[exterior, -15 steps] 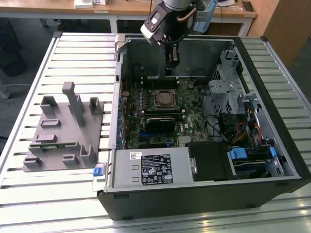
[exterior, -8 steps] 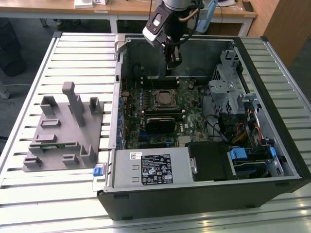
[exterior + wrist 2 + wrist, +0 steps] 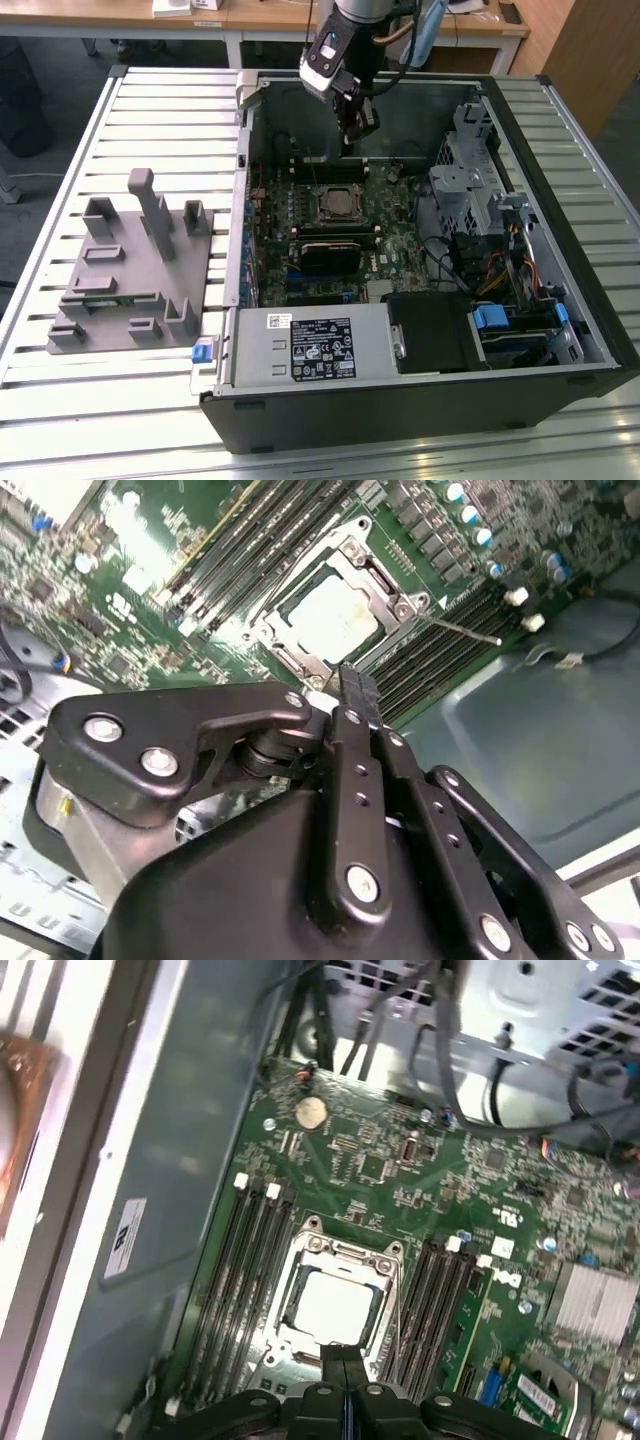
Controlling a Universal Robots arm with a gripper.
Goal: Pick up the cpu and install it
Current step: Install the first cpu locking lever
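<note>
Presently: note the cpu [image 3: 337, 203] lying flat, pale top up, inside the socket frame [image 3: 350, 1252] at the middle of the motherboard [image 3: 400, 205], within the open computer case [image 3: 420, 105]. Judge it seated rather than loose. Latching of the frame: cannot tell. See a thin metal lever [image 3: 462, 630] standing out beside the socket in the second wrist view.

Record the gripper [image 3: 350, 140] with fingertips pressed together and nothing visible between them. Confirm the same in both wrist views [image 3: 352, 685] [image 3: 345, 1392].

Place the cpu below the fingertips and apart from them, offset toward the near side of the case in the exterior view. No contact. Square part, so no long axis to speak of. Find its edges parallel to the memory slots [image 3: 240, 1280] flanking the socket on both sides. One arm only, so no question of nearer or farther.

Pose: wrist pitched, fingers pointing down into the case, close to its far wall in the exterior view, looking obliquely onto the socket.
</note>
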